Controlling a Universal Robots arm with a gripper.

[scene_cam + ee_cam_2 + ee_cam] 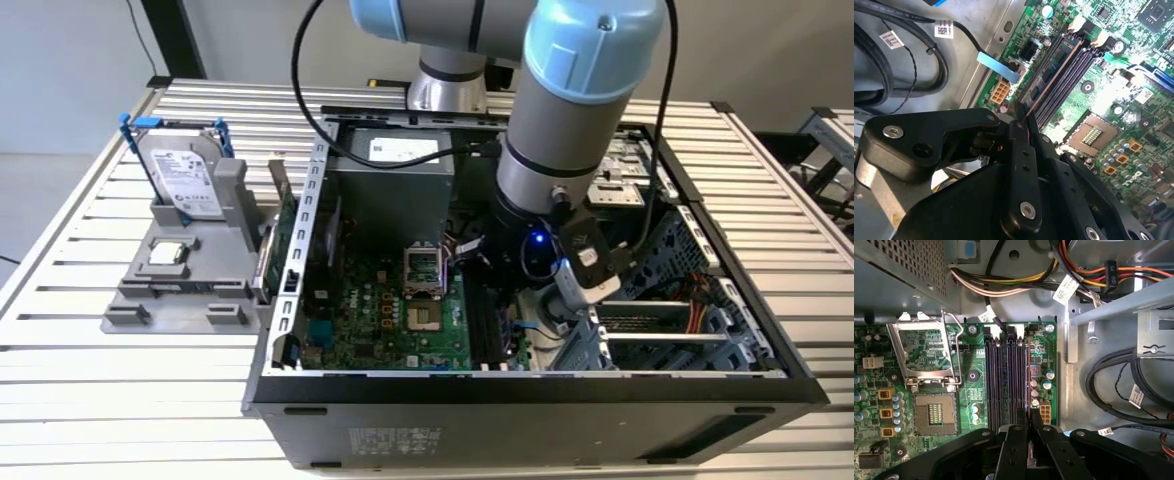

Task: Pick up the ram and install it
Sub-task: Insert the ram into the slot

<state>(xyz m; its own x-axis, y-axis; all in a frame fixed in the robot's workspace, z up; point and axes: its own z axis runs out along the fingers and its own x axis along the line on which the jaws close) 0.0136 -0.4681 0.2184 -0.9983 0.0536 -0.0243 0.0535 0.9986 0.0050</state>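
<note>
The ram (pixel 1053 67) is a thin dark stick standing on edge, lined up with the motherboard memory slot (pixel 1024 375) nearest the board's edge. In the first wrist view the ram (pixel 1027 390) shows edge-on, running from my fingers toward the white slot latches. My gripper (pixel 1021 114) is shut on the ram's middle, black fingers (pixel 1013 440) pressed to both sides. The exterior view has the gripper (pixel 494 300) low inside the open computer case (pixel 534 385), over the slots. Whether the ram is seated I cannot tell.
An open CPU socket (pixel 934 412) lies beside the slots. Black cables (pixel 1124 385) and a metal drive bay (pixel 1154 335) crowd the other side. The power supply (pixel 394 180) sits at the case's back. Outside, a grey holder (pixel 174 290) carries a hard drive (pixel 180 180) and a CPU chip (pixel 167 252).
</note>
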